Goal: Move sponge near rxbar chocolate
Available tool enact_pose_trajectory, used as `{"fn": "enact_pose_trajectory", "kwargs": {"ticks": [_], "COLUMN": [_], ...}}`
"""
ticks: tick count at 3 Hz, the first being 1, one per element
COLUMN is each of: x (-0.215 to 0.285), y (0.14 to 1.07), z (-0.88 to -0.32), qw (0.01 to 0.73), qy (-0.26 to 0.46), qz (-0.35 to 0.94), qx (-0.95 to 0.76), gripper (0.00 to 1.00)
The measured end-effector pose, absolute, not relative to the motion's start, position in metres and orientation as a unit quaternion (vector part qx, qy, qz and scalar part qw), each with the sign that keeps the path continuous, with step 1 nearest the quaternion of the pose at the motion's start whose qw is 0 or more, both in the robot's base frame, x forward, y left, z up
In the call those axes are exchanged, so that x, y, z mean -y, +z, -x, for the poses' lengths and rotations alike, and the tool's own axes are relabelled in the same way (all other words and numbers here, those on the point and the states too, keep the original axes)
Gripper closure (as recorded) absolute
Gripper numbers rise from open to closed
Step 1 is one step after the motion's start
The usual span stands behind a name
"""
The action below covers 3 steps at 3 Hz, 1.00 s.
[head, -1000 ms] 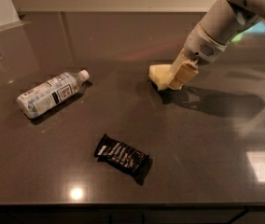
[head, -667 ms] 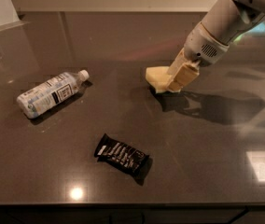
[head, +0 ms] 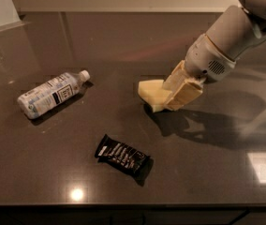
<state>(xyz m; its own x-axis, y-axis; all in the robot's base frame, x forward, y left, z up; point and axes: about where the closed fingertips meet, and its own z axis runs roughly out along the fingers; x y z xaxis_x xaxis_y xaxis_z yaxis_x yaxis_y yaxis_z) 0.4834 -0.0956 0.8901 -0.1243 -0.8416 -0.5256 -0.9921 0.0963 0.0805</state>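
We are observing the gripper (head: 171,100), reaching in from the right, clamping its cream fingers on the right end of the pale yellow sponge (head: 151,92) at mid-countertop (head: 217,172), apart from the rxbar chocolate (head: 122,154) lying nearer the front edge, with a clear plastic bottle (head: 53,93) lying on its side at left.

The table top (head: 226,186) is dark, smooth and very glossy, like polished stone. The gripper (head: 171,102), right of the frame's centre, has matt cream fingers (head: 189,93) like plastic, closed on the soft, matt sponge (head: 151,92). The bottle (head: 53,95) at the left is clear shiny plastic, and the rxbar chocolate (head: 122,154) has a black, slightly glossy wrapper.
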Motion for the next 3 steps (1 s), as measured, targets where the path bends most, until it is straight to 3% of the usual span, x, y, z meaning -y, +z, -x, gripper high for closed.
{"fn": "enact_pose_trajectory", "kwargs": {"ticks": [2, 3], "x": [0.076, 0.069], "y": [0.878, 0.869], "z": [-0.434, -0.421], "qw": [0.172, 0.165], "qy": [0.213, 0.212], "qz": [0.675, 0.685], "qx": [-0.685, -0.677], "gripper": [1.0, 0.82]}}
